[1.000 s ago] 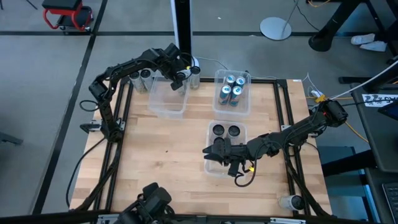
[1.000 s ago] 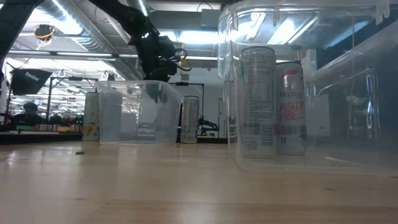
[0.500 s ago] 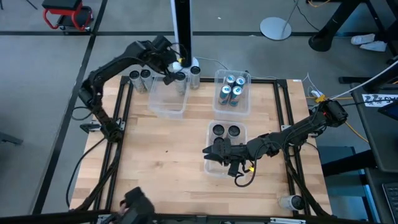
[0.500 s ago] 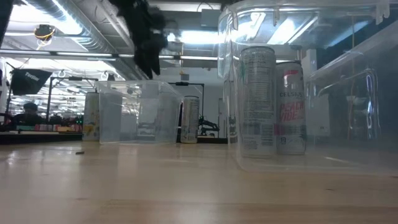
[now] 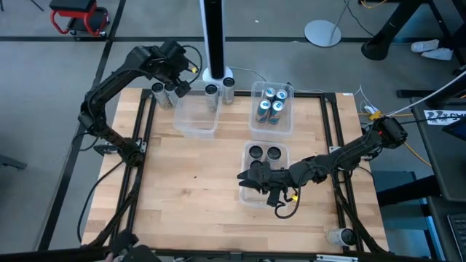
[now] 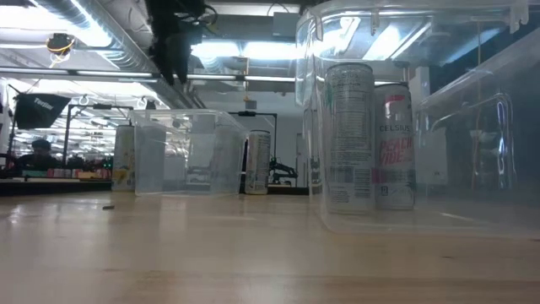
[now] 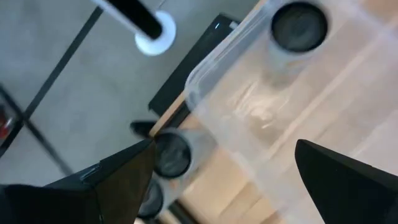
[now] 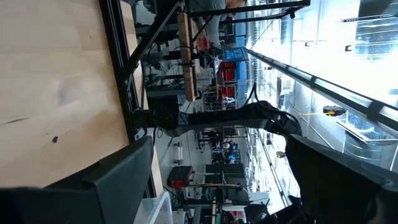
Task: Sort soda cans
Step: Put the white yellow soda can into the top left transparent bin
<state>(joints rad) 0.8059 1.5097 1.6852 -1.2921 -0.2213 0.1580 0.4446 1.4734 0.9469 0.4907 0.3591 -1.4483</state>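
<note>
Wood table (image 5: 196, 189) sitting on grey floor; workshop room showing behind in low view. 4 blue cans (image 5: 271, 105) standing in far clear bin (image 5: 288, 125), 3 dark cans (image 5: 264, 153) in near bin (image 5: 246, 198), 4 silver cans (image 5: 166, 90) lining far edge. Left gripper (image 5: 180, 77) hovering wide open, empty, above far-left cans. Right gripper (image 5: 251, 179) resting open, empty, over near bin.

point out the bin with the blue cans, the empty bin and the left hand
bin with the blue cans (image 5: 287, 125), high view, bare right rim
empty bin (image 5: 195, 125), high view, bare floor
left hand (image 5: 178, 81), high view, between its fingertips

Twelve soda cans (image 5: 271, 105), three clear bins (image 5: 196, 117), two arms (image 5: 109, 87)
</note>
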